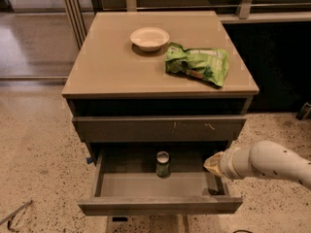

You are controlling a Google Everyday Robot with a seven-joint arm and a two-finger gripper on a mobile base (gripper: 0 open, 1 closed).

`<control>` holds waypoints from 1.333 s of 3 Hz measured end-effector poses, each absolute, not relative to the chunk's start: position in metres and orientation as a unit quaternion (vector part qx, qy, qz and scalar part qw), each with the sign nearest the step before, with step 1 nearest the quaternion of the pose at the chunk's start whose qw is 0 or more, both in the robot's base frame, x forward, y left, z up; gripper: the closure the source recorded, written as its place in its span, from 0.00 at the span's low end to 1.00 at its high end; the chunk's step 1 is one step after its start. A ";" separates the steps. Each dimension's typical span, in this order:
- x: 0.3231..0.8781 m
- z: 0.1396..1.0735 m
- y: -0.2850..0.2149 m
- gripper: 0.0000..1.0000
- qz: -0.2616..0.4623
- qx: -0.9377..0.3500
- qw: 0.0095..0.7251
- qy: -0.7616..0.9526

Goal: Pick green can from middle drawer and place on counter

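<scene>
The green can (163, 164) stands upright on the grey floor of the open middle drawer (121, 186), near the back and about centred. Its silver top faces up. My gripper (213, 164) comes in from the right on a white arm and sits over the drawer's right side, about a can's height to the right of the can and apart from it. It holds nothing that I can see. The beige counter (107, 67) tops the cabinet above.
A white bowl (149, 38) and a wrinkly bright green snack bag (197, 63) lie on the back and right of the counter. A shut drawer front with pale scratch marks (160, 128) sits just above the open drawer. Speckled floor surrounds the cabinet.
</scene>
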State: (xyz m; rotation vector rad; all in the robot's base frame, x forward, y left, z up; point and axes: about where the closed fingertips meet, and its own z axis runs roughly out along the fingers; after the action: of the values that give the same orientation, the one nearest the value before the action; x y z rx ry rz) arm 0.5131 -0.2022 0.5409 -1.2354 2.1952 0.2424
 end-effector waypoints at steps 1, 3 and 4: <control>0.515 0.507 -0.186 0.98 0.103 -0.461 0.312 0.824; 0.522 0.473 -0.134 0.53 0.150 -0.458 0.344 0.806; 0.528 0.465 -0.114 0.30 0.167 -0.457 0.355 0.798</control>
State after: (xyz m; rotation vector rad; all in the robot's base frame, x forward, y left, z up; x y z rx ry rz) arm 0.5284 -0.1136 0.4654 -1.1797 2.0631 0.4313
